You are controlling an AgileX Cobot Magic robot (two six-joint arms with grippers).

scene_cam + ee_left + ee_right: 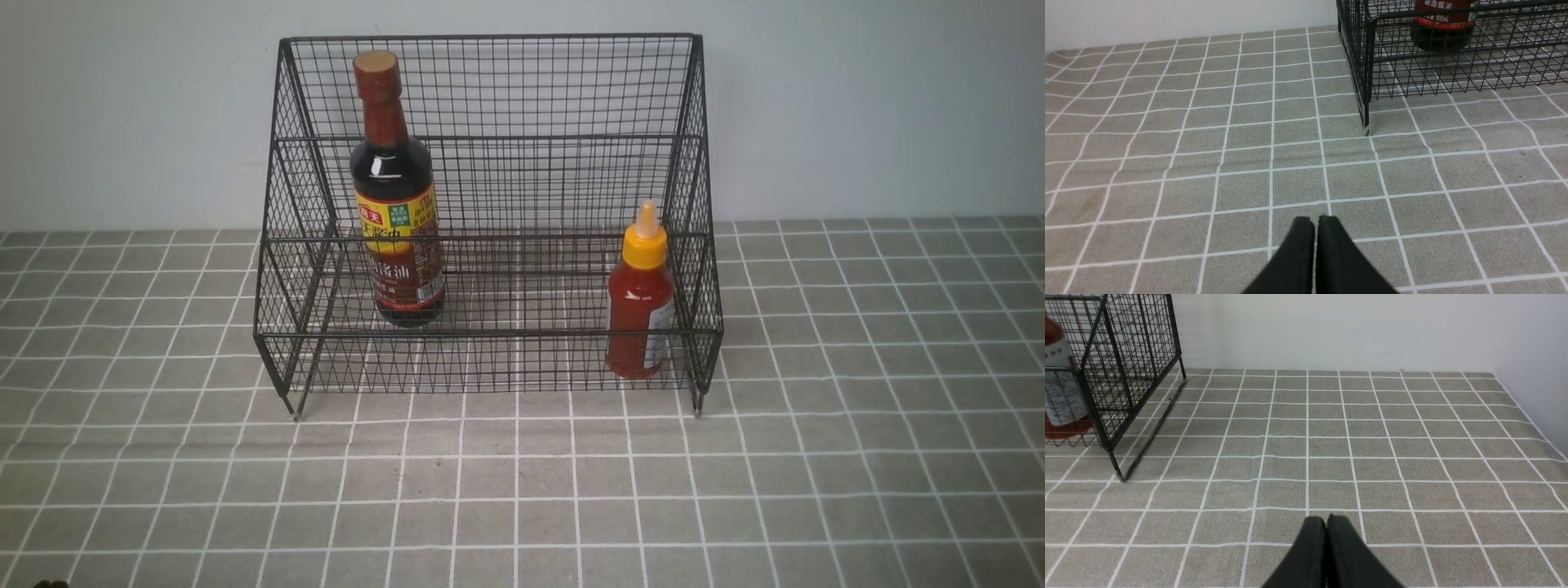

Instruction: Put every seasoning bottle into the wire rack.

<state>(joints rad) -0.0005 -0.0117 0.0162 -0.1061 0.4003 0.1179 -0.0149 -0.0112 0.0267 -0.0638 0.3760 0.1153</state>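
Looking at the table (857, 457) first, you see its grey checked cloth running to the back wall, w/ nothing standing loose on it outside the rack. The wire rack (490, 98) sits at the table's back edge, about the middle, tall back against the wall, low front rail toward you, short legs on the cloth.

Inside it, the soy-sauce bottle (397, 196) stands upright toward the rack's left side, set back from the front rail. The red squeeze bottle (641, 302) stands upright in the rack's front right corner, just behind the rail & right beside the side mesh. The two are well apart.

Left gripper (1315, 222): jaws pressed together, nothing betw. them, hanging over bare cloth near the table's front, well apart from the rack's left front leg. Right gripper (1326, 520): same, jaws together & empty, over bare cloth on the table's right side, away from the rack.

Judging by this, both bottles are in, so the task looks done. No bottle is left on the table as far as you can see; only parking the arms could remain, if that.
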